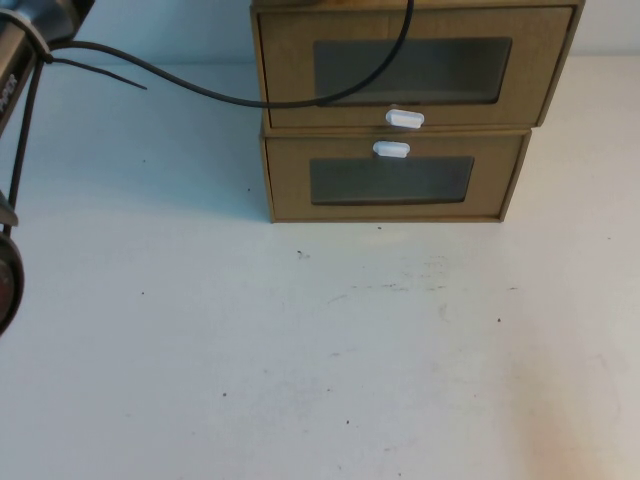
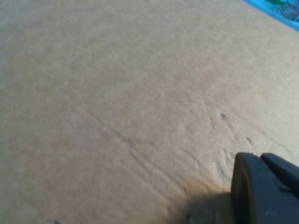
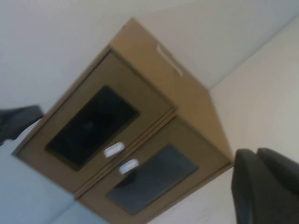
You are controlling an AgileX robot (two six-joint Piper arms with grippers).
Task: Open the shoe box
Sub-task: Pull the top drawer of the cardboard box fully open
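At the upper left edge of the high view I see my left arm [image 1: 15, 60], its cable [image 1: 200, 90] draped across to the upper shoe box [image 1: 415, 65]. The left gripper [image 2: 264, 189] sits close over bare cardboard; whether it is released or clenched I cannot tell. At top centre the upper shoe box is stacked on the lower shoe box [image 1: 395, 180] at the back of the desk [image 1: 300, 350]. Both fronts are flush, and the upper handle [image 1: 404, 119] and lower handle [image 1: 391, 150] are untouched. The right gripper [image 3: 266, 186], jaws clenched on nothing, hangs well apart, facing the fronts. I judge the opening not yet begun: reaching a handle and pulling are all left
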